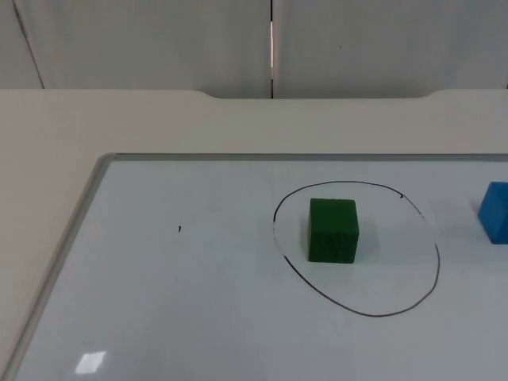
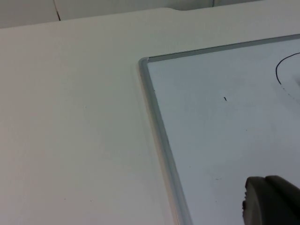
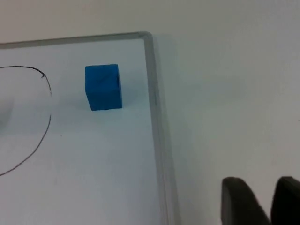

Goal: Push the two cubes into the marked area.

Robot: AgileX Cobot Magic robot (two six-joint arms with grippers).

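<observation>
Grey wall (image 1: pixel 159 40) behind white desk (image 1: pixel 48 143). Whiteboard (image 1: pixel 198 302) flat on desk, metal frame along far and left edges. Drawn loop (image 1: pixel 437 262) on board. Green cube (image 1: pixel 333 230) inside loop, nearer its left side, free board to its right within line. Blue cube (image 3: pixel 103 87) outside loop, between loop and board's right edge, near far right corner. Left tool (image 2: pixel 272 201) above board near left frame; grip state cannot tell. Right tool (image 3: pixel 265 199) over bare desk right of board, well apart from blue cube, fingers slightly parted, holding nothing.
</observation>
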